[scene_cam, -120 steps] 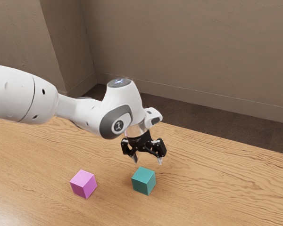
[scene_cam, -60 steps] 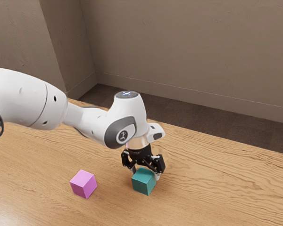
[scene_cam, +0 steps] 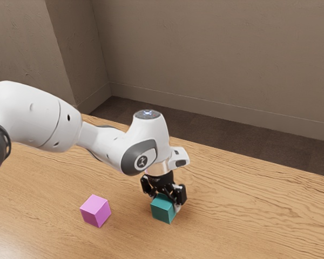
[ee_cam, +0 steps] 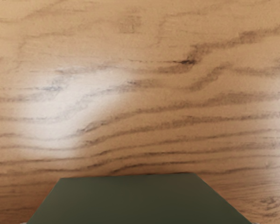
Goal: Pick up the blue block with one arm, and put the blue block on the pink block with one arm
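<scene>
The blue block (scene_cam: 162,212), teal in colour, rests on the wooden table (scene_cam: 259,216). My gripper (scene_cam: 164,200) has come down over it, open, with one black finger on each side of the block's top and no visible squeeze. In the wrist view the same block (ee_cam: 140,200) is a dark blurred shape right under my hand. The pink block (scene_cam: 95,210) lies on the table toward the exterior view's left of the blue one, about one block's width of bare wood between them.
The table's far edge (scene_cam: 248,154) runs behind the arm, with dark floor and a beige wall beyond. My white arm (scene_cam: 97,140) reaches in from the exterior view's left, above the pink block's side of the table.
My hand has dropped from above the blue block down onto it, so the fingers now straddle its top. Both blocks have stayed where they were.
</scene>
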